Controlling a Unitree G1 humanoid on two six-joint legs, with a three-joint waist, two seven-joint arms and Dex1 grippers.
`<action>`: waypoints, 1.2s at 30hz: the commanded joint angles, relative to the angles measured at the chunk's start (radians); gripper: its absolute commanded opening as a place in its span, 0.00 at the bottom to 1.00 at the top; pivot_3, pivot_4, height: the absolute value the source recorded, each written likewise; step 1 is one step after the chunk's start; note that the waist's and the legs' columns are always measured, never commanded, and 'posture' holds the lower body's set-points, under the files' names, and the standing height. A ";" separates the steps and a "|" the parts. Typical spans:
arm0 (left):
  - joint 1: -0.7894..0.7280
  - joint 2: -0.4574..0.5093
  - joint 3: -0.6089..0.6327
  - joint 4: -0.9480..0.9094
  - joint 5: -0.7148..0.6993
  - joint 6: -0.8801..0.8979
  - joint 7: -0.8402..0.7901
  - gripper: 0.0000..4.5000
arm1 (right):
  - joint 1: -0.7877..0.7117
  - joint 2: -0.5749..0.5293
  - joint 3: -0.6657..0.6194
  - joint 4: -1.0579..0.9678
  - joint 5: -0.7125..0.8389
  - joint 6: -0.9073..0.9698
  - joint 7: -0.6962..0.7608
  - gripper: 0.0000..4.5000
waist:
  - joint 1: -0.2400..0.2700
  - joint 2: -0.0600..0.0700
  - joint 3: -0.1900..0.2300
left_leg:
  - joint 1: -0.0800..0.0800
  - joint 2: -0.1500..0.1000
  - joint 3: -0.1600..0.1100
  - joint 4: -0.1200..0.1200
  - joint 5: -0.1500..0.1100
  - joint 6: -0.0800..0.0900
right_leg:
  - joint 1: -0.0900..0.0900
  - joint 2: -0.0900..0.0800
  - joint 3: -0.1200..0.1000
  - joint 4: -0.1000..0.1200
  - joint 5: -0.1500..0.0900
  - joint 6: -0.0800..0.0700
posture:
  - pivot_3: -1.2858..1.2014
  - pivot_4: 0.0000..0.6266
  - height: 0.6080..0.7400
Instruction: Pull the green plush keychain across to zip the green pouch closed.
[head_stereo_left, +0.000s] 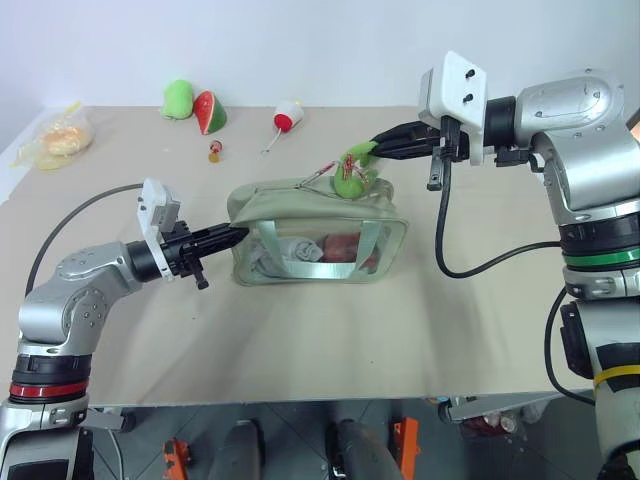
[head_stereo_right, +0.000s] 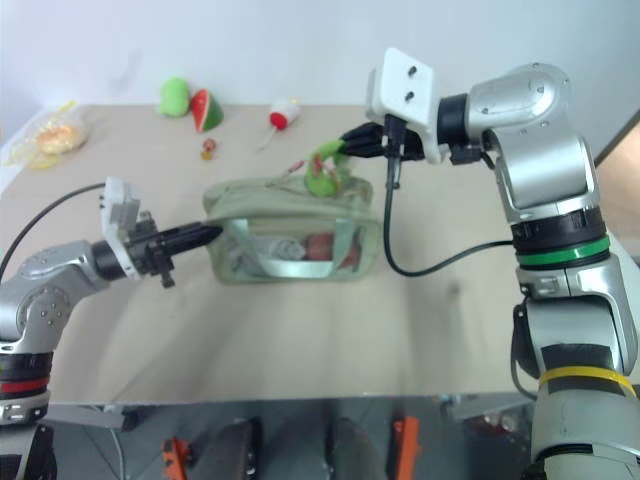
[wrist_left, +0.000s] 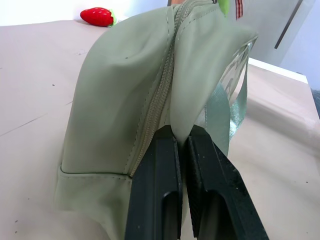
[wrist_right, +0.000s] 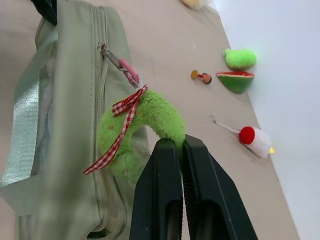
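Pouch (head_stereo_left: 318, 232) sits mid-table, and your left gripper (wrist_left: 182, 137) is pinched on the fabric at its left end — right by the zipper. Your right gripper (wrist_right: 181, 145) is clamped on the keychain (wrist_right: 142, 131) above the pouch's right end — its clip hooked to the zipper pull.

- There was one green pouch (head_stereo_left: 318, 232) on the table (head_stereo_left: 300, 340).
- One green plush keychain (head_stereo_left: 352, 172) hung at the pouch's zipper.
- Two grippers were in view: the left gripper (head_stereo_left: 232, 235) and the right gripper (head_stereo_left: 381, 143).
- One green plush blob (head_stereo_left: 178, 99) lay at the far edge.
- One watermelon slice toy (head_stereo_left: 210, 111) lay beside it.
- One red-and-white toy (head_stereo_left: 287, 117) was there.
- One small red-and-yellow trinket (head_stereo_left: 215, 151) lay near.
- One clear bag (head_stereo_left: 57, 138) with something yellow inside lay at the far left.
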 joint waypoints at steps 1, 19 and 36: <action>-0.008 0.009 -0.013 0.013 0.013 0.007 -0.006 0.00 | -0.008 -0.040 -0.054 -0.016 -0.012 -0.007 -0.019 0.01 | 0.000 0.000 0.000 | 0.000 0.000 0.000 0.000 0.000 0.000 | 0.000 0.000 0.000 0.000 0.000 0.000 | 0.52 0.24 1.00; 0.016 0.022 0.011 -0.013 -0.011 0.030 0.003 0.00 | 0.228 -0.277 -0.044 0.289 -0.239 -0.263 -0.170 0.01 | -0.001 0.000 0.000 | 0.001 -0.002 0.003 0.001 0.000 0.000 | 0.001 -0.002 0.003 0.000 0.001 0.002 | 0.52 0.24 1.00; 0.012 0.017 0.010 -0.022 -0.013 0.049 0.009 0.00 | 0.579 0.000 0.157 0.070 -0.410 -0.265 -0.283 0.01 | -0.003 -0.006 -0.004 | 0.009 -0.001 0.004 0.005 0.000 0.000 | 0.011 0.000 0.004 0.000 0.000 -0.001 | 0.52 0.24 1.00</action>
